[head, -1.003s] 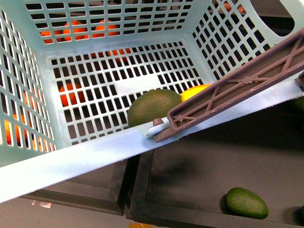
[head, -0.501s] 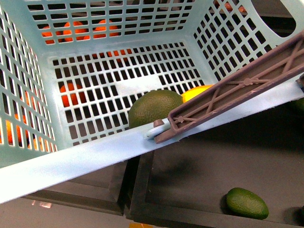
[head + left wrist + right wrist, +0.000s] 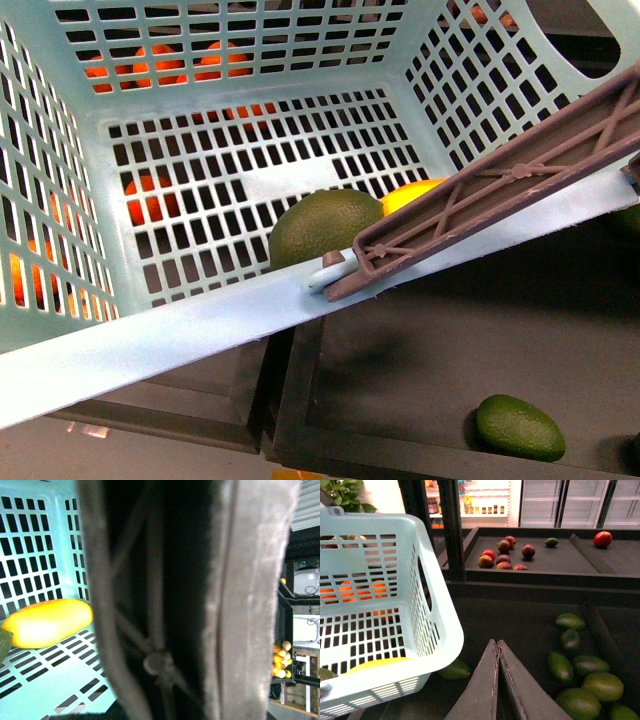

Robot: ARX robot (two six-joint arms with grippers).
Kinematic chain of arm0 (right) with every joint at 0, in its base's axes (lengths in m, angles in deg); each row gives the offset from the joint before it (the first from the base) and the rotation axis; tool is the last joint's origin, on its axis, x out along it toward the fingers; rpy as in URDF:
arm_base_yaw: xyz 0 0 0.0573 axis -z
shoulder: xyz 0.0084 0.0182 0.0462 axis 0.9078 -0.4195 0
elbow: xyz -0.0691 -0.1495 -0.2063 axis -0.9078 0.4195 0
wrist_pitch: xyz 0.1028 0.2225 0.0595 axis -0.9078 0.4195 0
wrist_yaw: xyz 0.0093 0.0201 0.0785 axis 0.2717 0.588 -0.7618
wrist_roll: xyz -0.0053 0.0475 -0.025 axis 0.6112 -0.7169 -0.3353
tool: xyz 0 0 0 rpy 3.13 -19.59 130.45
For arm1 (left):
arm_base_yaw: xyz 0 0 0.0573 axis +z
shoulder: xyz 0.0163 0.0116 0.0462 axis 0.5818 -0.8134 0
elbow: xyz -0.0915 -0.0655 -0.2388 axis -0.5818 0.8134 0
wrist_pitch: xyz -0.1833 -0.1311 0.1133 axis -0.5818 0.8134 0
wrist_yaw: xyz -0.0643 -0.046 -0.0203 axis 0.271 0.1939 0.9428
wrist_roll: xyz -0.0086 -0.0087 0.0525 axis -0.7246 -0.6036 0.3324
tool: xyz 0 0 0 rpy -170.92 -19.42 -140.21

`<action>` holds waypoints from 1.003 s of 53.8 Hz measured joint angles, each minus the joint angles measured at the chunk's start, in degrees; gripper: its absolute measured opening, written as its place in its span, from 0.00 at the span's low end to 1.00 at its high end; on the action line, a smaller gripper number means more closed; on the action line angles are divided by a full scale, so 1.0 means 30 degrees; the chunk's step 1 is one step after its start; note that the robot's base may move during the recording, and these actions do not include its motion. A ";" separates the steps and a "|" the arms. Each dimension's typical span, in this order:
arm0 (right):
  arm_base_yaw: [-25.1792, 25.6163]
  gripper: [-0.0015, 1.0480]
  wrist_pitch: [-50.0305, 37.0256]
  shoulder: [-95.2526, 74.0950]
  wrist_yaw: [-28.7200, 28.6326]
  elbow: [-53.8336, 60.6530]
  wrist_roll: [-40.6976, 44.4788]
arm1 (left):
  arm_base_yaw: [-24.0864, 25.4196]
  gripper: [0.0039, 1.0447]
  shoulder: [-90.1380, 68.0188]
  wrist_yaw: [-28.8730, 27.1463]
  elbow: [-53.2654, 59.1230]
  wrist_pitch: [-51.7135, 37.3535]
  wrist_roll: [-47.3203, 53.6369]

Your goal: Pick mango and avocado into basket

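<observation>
From my chest camera the basket (image 3: 150, 345) fills most of the view, its near rim running as a pale band from lower left to upper right. The avocado (image 3: 322, 226) lies on the slotted floor against that rim, which cuts off its lower part. Just beside it, the mango (image 3: 408, 194) shows only as a yellow sliver, the rest hidden behind the grey-brown handle (image 3: 500, 185) that lies along the rim. A pale-blue plastic peg (image 3: 328, 271) pokes out at the handle's lower end. Orange fruits (image 3: 150, 195) glow through the lattice, outside the basket and too broken up by the slots to count.

Neither of my arms shows in this view. My left wrist camera is almost blocked by the blurred handle; I see none of my left fingers there, so I cannot tell whether that hand is spread or pinching. Past the handle the mango lies on the basket floor, with what may be the avocado's edge at the frame border.

My right gripper (image 3: 498, 647) hangs outside the basket with its fingers pressed together and nothing between them, over a dark tray (image 3: 530, 625) holding loose green avocados (image 3: 590, 685). One more lies in the tray (image 3: 518, 427) below the basket rim.
</observation>
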 joint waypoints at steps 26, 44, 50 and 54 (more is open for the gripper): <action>0.0000 0.02 0.3468 0.3242 0.0007 -0.0007 0.0000 | 0.0000 0.13 0.0000 0.0007 0.0000 0.0000 0.0000; 0.0000 0.02 0.5770 0.5676 0.0036 -0.0007 0.0000 | 0.0000 0.13 0.0000 0.0029 0.0000 0.0000 -0.0015; 0.0000 0.14 0.5778 0.5697 0.0036 -0.0007 0.0036 | 0.0000 0.13 0.0000 0.0029 0.0000 0.0007 -0.0015; 0.0000 0.27 0.5778 0.5705 0.0036 -0.0007 0.0036 | 0.0007 0.13 0.0000 0.0000 0.0000 0.0000 -0.0007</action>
